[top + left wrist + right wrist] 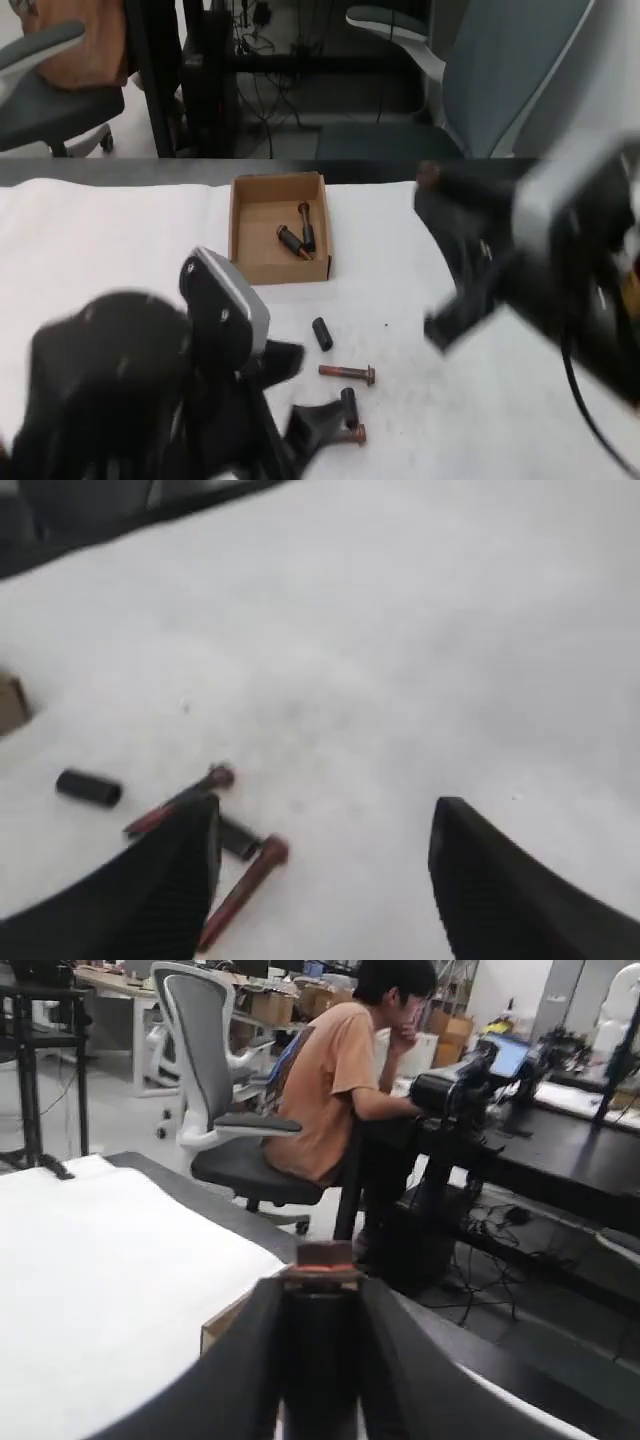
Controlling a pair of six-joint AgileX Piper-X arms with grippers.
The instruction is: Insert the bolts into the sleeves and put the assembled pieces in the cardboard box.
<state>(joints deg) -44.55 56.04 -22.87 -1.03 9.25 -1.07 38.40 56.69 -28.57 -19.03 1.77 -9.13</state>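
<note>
Reddish bolts (347,372), apparently black sleeves (322,333).

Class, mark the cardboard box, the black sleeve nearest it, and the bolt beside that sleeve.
cardboard box (258,225): high view, bare floor.
black sleeve (322,333): high view, mid-body.
bolt (345,372): high view, mid-shank.

No legible text anywhere.

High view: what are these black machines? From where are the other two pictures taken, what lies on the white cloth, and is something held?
They are two robot arms, each ending in a two-finger claw. The high view looks down from behind them; the other pictures come from cameras on the wrists. On the cloth lie two bolts, two sleeves and a cardboard box with two assembled pieces inside. The left claw is open and empty. The right claw grips another sleeve with a bolt head showing.
</note>
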